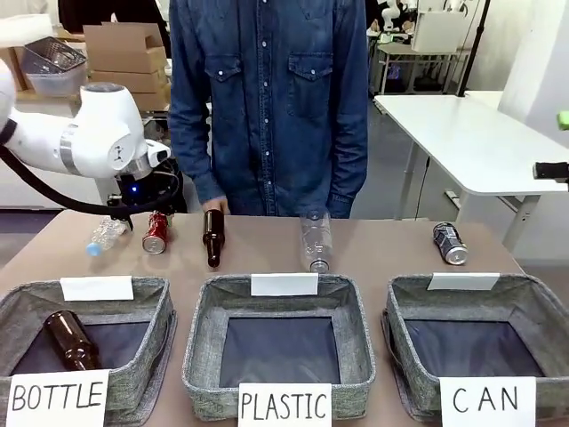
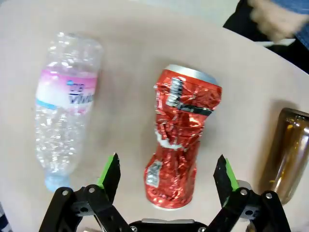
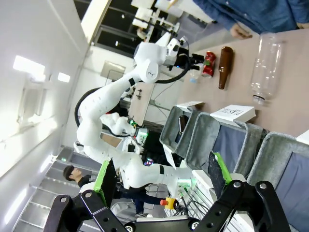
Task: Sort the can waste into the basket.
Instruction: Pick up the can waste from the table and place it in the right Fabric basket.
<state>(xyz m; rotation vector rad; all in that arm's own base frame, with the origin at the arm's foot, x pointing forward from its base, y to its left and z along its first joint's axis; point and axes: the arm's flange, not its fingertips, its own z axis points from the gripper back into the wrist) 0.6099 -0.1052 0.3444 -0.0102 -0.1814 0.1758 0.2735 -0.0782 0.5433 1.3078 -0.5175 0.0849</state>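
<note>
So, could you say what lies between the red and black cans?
Front view: a brown bottle and a clear plastic bottle separate red can from black can.

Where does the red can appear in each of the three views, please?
Front view: red can, second from left in the row on the table.
Left wrist view: centre, crushed, framed by the open jaws.
Right wrist view: small, upper right.
Shared landmark: the brown bottle lying beside it.

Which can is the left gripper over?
The crushed red can, below the open left gripper; the black can lies far off, behind the CAN basket.
</note>
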